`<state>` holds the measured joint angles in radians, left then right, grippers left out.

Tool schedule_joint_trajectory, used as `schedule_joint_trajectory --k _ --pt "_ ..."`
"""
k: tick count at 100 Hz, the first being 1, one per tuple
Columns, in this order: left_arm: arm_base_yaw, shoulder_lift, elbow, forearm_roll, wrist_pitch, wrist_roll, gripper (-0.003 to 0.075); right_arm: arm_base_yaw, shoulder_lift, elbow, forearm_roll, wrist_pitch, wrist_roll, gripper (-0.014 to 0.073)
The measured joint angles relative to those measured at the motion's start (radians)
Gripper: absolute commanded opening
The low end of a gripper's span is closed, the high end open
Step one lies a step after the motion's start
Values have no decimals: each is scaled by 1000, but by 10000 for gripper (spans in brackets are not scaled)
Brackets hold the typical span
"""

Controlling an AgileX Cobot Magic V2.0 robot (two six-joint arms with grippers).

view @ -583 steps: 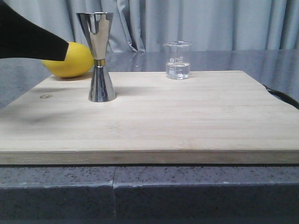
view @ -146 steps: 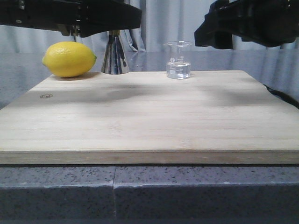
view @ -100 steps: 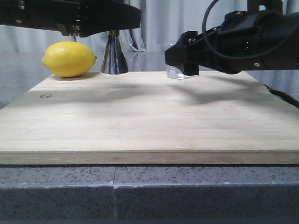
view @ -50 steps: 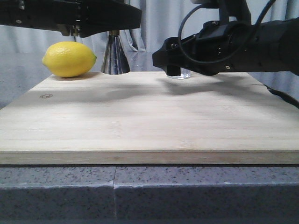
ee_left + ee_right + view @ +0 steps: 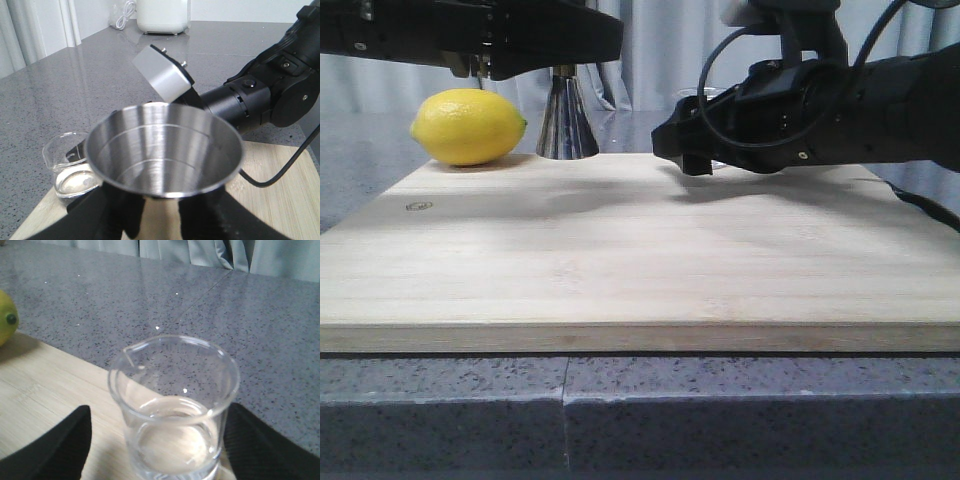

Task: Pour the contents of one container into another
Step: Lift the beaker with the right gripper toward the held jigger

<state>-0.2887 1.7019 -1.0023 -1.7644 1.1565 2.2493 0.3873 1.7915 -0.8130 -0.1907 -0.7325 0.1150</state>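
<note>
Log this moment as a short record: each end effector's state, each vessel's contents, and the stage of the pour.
left end effector: shut on jigger
jigger: held upright, cup empty
right end effector: open, fingers either side of beaker
beaker: standing on cutting board, clear liquid in bottom
lemon: on board's far left corner
stage: beaker not yet gripped, nothing poured

Even, soft overhead light, diffuse arm shadows across the board (image 5: 640, 250), bright sheen inside the jigger (image 5: 165, 150), small glints on the beaker (image 5: 175, 405), black hands underexposed, slightly blurred.
</note>
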Motion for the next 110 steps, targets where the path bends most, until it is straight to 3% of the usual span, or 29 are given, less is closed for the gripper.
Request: schedule_joint_trajectory --k 36,58,86,110 --pt "0 0 0 0 0 0 249 0 3 -5 1 2 0 311" --pt "0 0 0 0 0 0 249 0 -1 -5 -1 16 0 309" --pt "0 0 0 0 0 -1 249 0 -148 -5 -56 166 2 309" --pt "0 0 0 0 0 -1 249 18 -333 -17 -124 378 2 309"
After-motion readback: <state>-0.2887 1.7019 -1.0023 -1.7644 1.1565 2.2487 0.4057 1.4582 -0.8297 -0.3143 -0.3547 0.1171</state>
